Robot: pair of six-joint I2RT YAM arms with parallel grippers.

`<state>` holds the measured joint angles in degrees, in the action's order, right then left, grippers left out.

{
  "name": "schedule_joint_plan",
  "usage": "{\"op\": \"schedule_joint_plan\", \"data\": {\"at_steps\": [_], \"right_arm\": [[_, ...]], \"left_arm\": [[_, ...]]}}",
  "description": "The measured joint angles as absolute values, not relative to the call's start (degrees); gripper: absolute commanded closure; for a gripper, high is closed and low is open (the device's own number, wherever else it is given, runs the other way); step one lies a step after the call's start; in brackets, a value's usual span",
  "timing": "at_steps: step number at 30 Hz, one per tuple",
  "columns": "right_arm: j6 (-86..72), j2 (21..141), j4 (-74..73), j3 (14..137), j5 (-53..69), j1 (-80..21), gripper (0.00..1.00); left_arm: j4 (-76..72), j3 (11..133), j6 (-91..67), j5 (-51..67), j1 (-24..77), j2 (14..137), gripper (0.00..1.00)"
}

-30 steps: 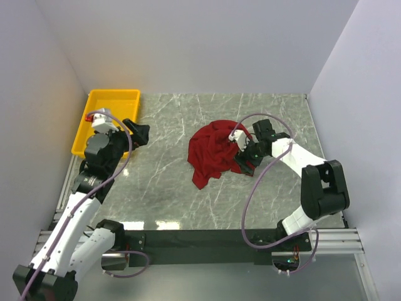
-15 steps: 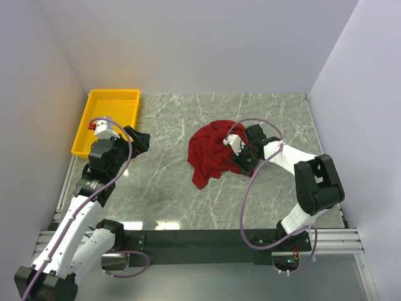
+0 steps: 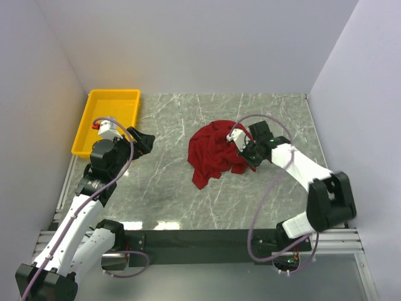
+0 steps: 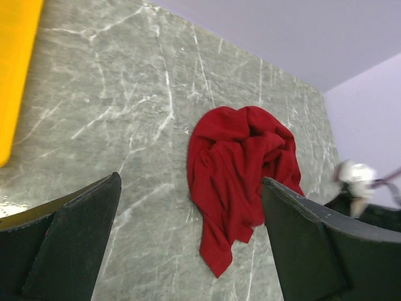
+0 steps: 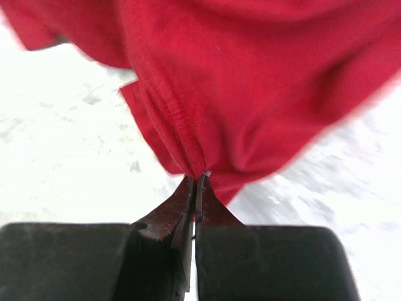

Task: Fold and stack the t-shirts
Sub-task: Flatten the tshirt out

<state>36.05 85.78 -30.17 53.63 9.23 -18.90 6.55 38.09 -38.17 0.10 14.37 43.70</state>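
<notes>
While the right gripper [image 5: 195, 178] has its fingers pressed together on a thin pinch of hem, it holds the t-shirt [image 5: 250, 81] at the right-hand edge of the heap; the wrist view shows the cloth gathered into pleats that run straight into the fingertips. From that grip the garment lies to the left of the tool, crumpled and unfolded on the table [image 3: 169, 188] slightly right of centre. Its long axis runs from the bunched far end down to a narrow tail that points toward the near left. The left gripper [image 3: 141, 139] is spread wide and holds nothing. It hangs above the table, well apart from the garment and just beside the yellow bin [image 3: 94, 100]; its own camera looks across bare marble at the heap. The right arm is therefore the nearer one. As a judgement, the coming move is a pull or lift to the right to open the heap, and the left arm needs to cross to the near-left tail before the cloth can be tensioned flat.
</notes>
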Motion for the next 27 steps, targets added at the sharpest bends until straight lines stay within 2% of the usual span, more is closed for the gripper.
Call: {"op": "schedule_joint_plan", "data": {"at_steps": [8,14,20,23,27], "right_arm": [[39.66,70.89,-36.69,71.13,13.02,-17.96,1.00],[36.60,70.00,-36.91,81.32,16.49,-17.96,1.00],[31.35,70.06,-35.48,86.08,21.78,-17.96,1.00],[27.90,69.84,-34.04,87.15,23.59,-17.96,1.00],[21.89,70.08,-32.34,91.11,23.79,-17.96,1.00]], "left_arm": [[2.76,37.32,-38.00,5.41,14.37,45.36,0.01],[-1.21,37.34,-36.18,11.99,14.37,48.16,0.01],[-6.37,38.72,-33.93,19.86,15.42,52.69,0.01],[-9.15,40.88,-33.01,21.28,18.92,56.42,0.01],[-13.39,44.31,-30.70,20.03,28.64,63.96,0.03]]}}
